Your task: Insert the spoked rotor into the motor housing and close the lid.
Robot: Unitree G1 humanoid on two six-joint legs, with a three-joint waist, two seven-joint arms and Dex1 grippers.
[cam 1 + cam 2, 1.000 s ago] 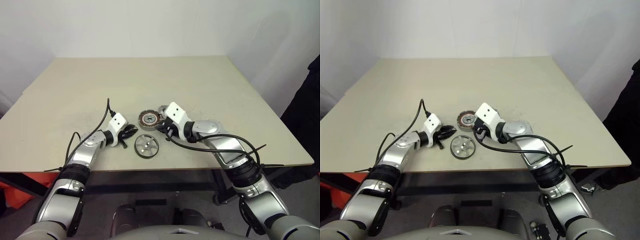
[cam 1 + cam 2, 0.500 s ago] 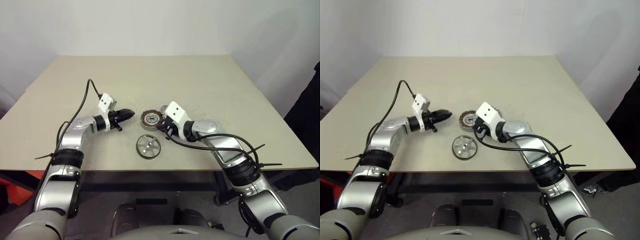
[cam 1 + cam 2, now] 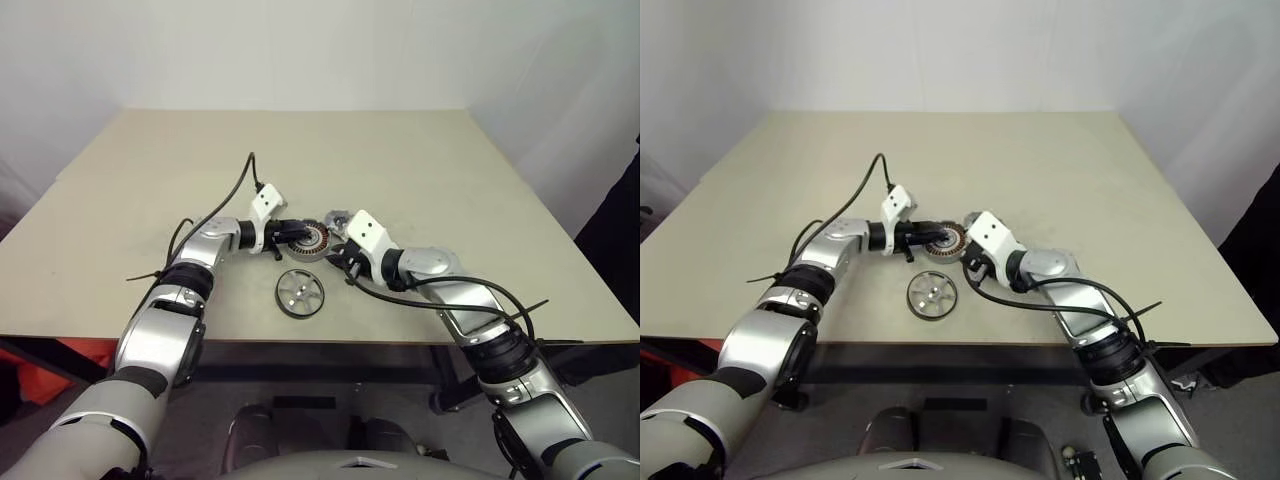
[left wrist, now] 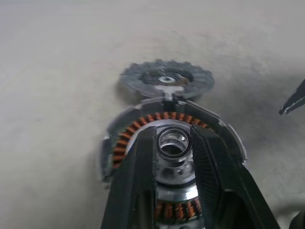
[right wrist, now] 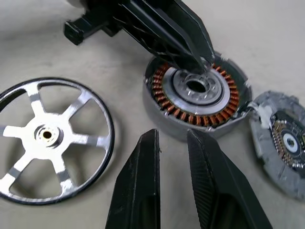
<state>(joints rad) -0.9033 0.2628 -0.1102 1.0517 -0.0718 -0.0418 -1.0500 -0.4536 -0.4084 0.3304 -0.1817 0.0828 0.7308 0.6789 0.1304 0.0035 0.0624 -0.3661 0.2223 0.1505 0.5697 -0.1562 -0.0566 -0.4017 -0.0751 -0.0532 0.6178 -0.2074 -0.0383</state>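
Looking down at the beige surface, we've got all three parts bunched near the front edge. The motor housing is a short grey puck with a ring of copper-orange windings around a shiny silver hub with a hole in the middle. Sitting touching its far side is the lid, a smaller dull-grey disc with a toothed edge and dark cut-outs round a little bright centre; a thin tab seems to join the two. The spoked rotor lies flat just in front of the housing, closer to us, apart from it: bright silver spokes, small hub, thin dark rim.

Our left end effector is reaching over the housing from the left, its two black fingers set narrowly either side of the silver hub. We can't tell if they actually pinch it or just straddle it.

Our right end effector sits low beside the housing's near right side, fingers slightly apart with nothing between them, tips just short of the housing wall.
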